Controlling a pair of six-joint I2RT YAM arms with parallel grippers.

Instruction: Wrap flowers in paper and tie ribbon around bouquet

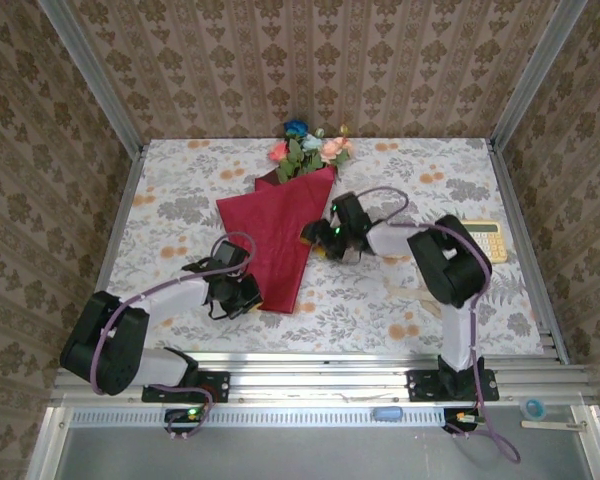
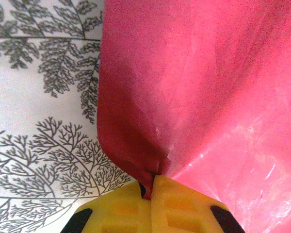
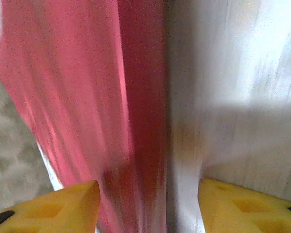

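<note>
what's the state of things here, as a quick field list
paper: dark red, folded round the stems, tapering toward the near end
flowers: heads stick out of the far end
left gripper: fingers shut on the paper's near left edge
right gripper: fingers apart over the paper's right edge
calculator: far right, apart from the paper

No readable text from where I sit.
The calculator (image 1: 483,240) at the right edge of the worktop (image 1: 180,190) has keys and a display, but both are too small for me to make out.
</note>
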